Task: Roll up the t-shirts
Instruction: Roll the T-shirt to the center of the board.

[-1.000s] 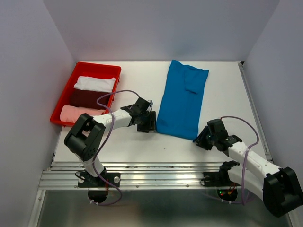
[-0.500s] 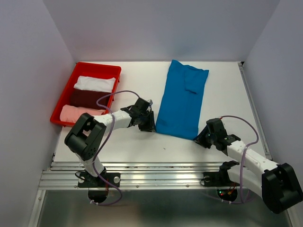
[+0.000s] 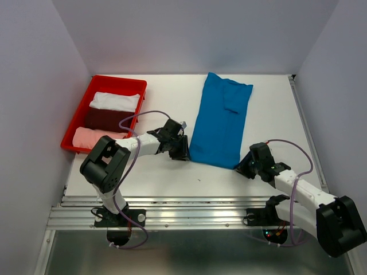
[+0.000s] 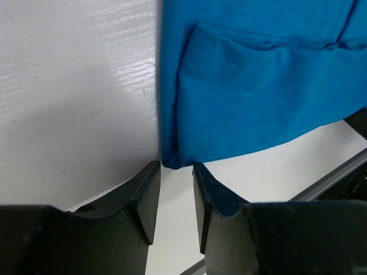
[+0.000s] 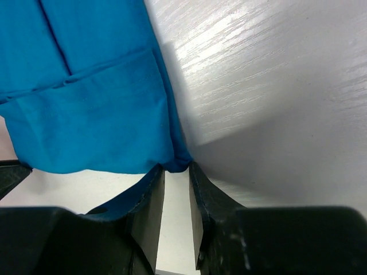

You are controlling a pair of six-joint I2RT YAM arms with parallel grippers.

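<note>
The bright blue t-shirt lies flat on the white table, folded into a long strip running away from me. My left gripper is low at its near left corner. In the left wrist view its jaws stand a little apart, and the shirt corner lies just at their tips, not clamped. My right gripper is at the near right corner. In the right wrist view its jaws are a little apart, with the bunched shirt corner just at their tips, not yet clamped.
A red tray stands at the back left. It holds a white tee, a dark red tee and a pink tee, all rolled. Grey walls close in the table at left, right and back.
My left gripper has slid right up to the shirt's near left corner. My right gripper has edged slightly closer to the near right corner. The shirt has not moved.
</note>
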